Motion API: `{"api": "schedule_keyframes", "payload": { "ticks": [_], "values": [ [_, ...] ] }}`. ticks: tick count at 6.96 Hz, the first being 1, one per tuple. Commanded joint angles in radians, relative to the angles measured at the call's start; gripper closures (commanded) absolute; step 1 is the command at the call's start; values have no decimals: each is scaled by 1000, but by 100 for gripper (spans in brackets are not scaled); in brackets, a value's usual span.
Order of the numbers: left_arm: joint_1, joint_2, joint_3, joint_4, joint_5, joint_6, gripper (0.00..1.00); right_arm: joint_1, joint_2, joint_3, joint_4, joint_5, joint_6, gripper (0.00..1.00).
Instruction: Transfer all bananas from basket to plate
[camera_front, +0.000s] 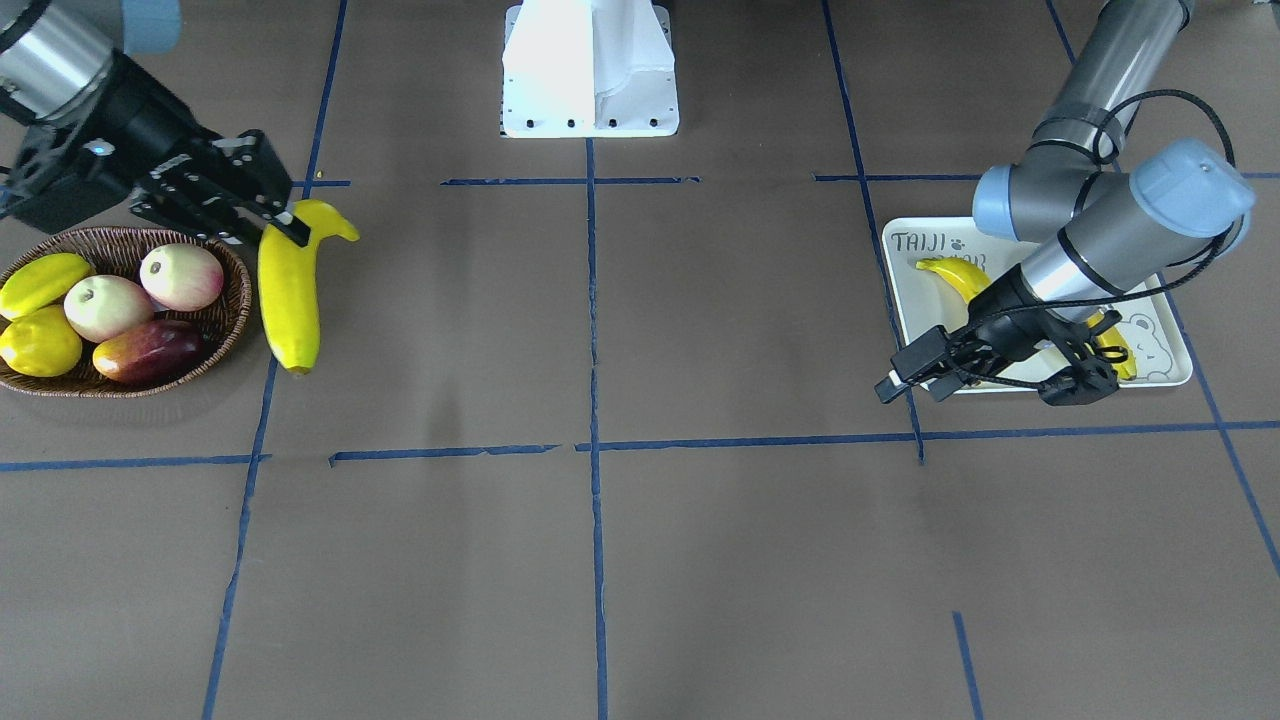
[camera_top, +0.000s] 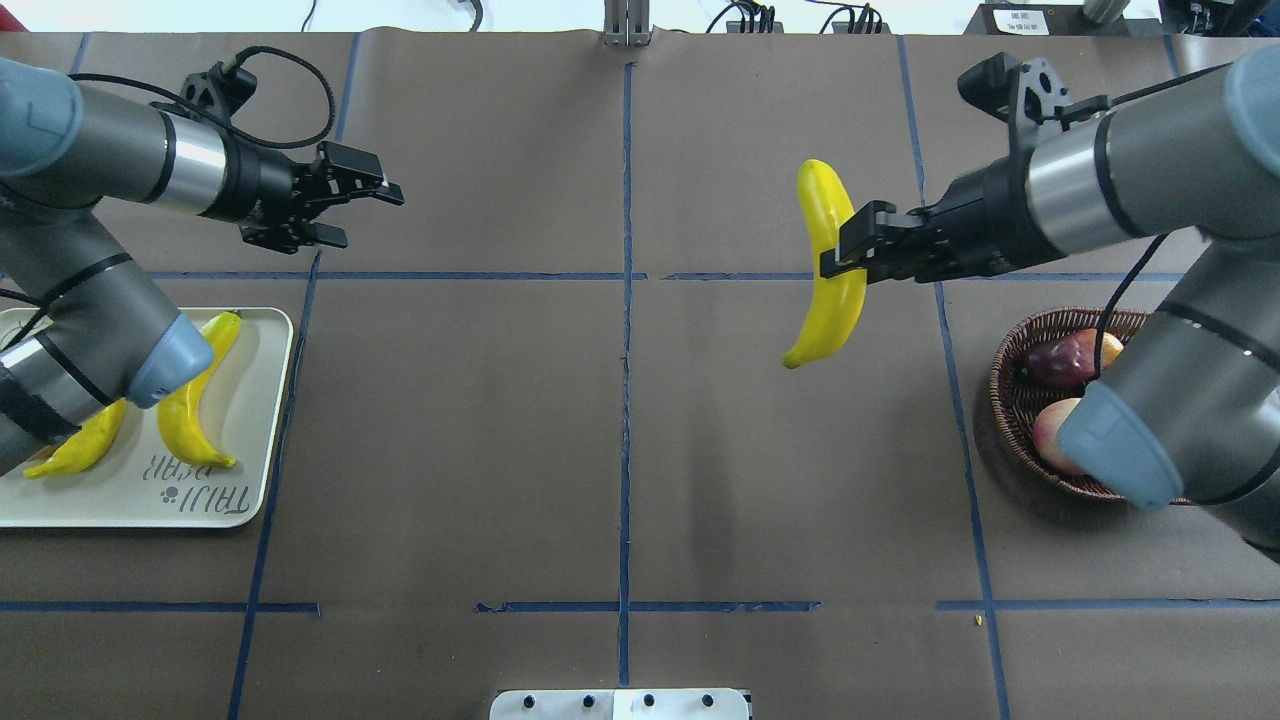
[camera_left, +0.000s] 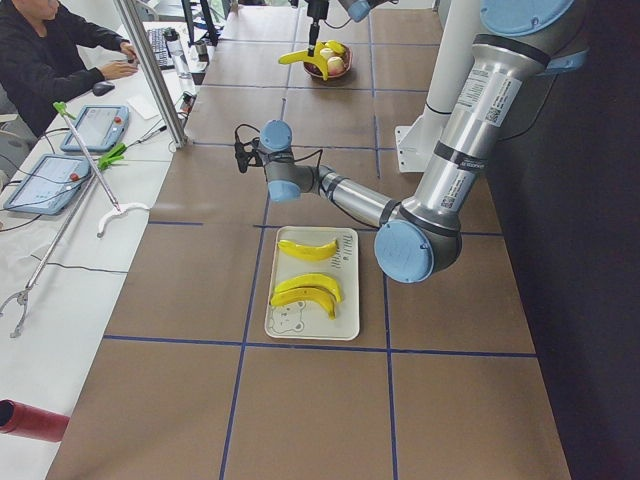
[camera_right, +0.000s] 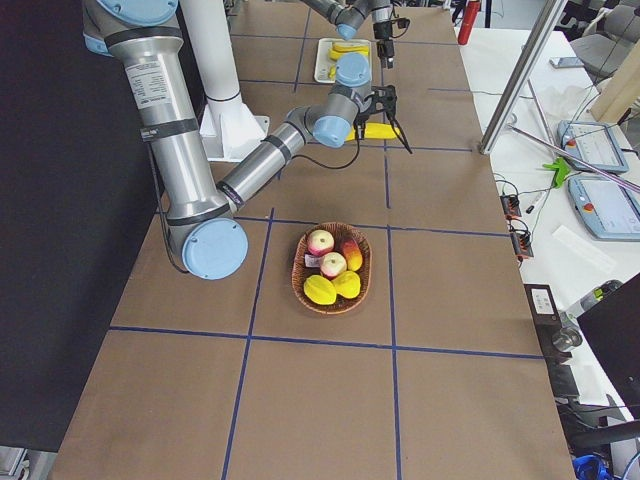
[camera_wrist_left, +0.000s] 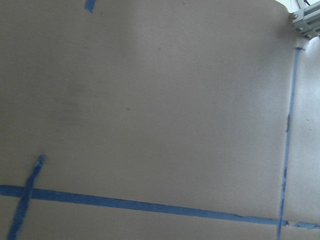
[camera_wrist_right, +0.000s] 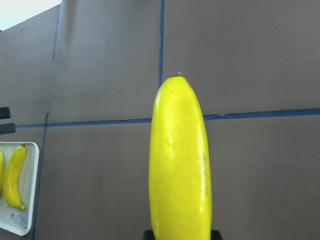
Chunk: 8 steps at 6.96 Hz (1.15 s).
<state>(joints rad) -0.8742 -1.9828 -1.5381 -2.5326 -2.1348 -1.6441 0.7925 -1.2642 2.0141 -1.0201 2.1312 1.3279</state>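
My right gripper (camera_top: 845, 250) is shut on a long yellow banana (camera_top: 830, 262) and holds it in the air, left of the wicker basket (camera_top: 1008, 400). The held banana fills the right wrist view (camera_wrist_right: 180, 165) and shows in the front view (camera_front: 290, 300) beside the basket (camera_front: 236, 310). No banana shows in the basket. The off-white plate (camera_top: 250, 400) lies at the left with bananas on it (camera_top: 195, 390); the exterior left view shows three there (camera_left: 308, 249). My left gripper (camera_top: 362, 208) is open and empty, above the table beyond the plate.
The basket holds two apples (camera_front: 180, 277), a dark red mango (camera_front: 150, 350), a lemon (camera_front: 40, 345) and a yellow-green fruit (camera_front: 45, 282). The robot's white base (camera_front: 590, 70) stands at the table's middle edge. An operator (camera_left: 50, 60) sits at a side desk.
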Motion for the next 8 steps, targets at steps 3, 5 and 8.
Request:
{"api": "schedule_keyframes", "payload": {
  "ticks": [3,5,8],
  "values": [
    [165,-166,-109,2,73,-328,1,-209,19,-1,152,-241,128,96],
    [227,-227,-97,8,133,-330,1,-257,22,-3,178,-289,128,96],
    [290,-258,-88,11,225,-336,2,-272,22,2,183,-307,129,96]
  ]
}}
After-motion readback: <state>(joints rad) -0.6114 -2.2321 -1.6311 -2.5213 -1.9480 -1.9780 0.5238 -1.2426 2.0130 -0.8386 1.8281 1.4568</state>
